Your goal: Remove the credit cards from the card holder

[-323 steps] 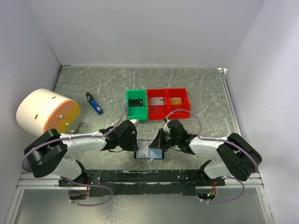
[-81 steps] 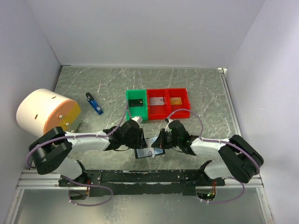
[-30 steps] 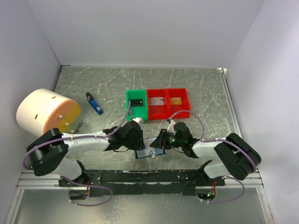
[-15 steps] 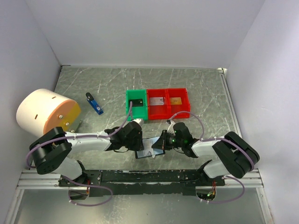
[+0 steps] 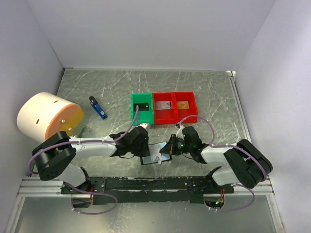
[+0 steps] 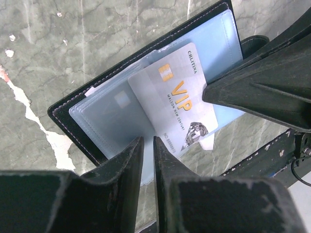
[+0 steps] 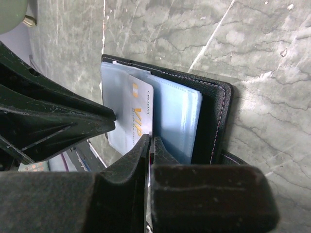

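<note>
Card holder [image 5: 154, 154] now sits tilted on the table [image 5: 218, 97], not square as in the earliest frame, and the right gripper [image 5: 168, 150] has edged slightly right. White-and-orange drum [image 5: 47, 118] at 9 o'clock of the table, blue stick [image 5: 98, 108] just right of it, lying apart. Left gripper [image 5: 145, 149] at the holder's 9 o'clock edge. In the left wrist view its fingers [image 6: 129, 160] stand nearly together with a slim gap, pale sleeve edge showing in the gap; cannot tell if it is truly pinched. Holder lies open at 6 o'clock of the bins, blue-clear sleeves up, silver VIP card [image 6: 175, 97] half out of a sleeve and skewed. Right gripper at the holder's 3 o'clock side, fingers [image 7: 129, 170] pressed together on that card's edge. Green bin [image 5: 133, 108] at 12 o'clock of the holder has a black card [image 5: 142, 106] inside. Red bins [image 5: 175, 118] touch its right side, with a grey card [image 5: 164, 104] and an orange-gold card [image 5: 183, 105] inside.
</note>
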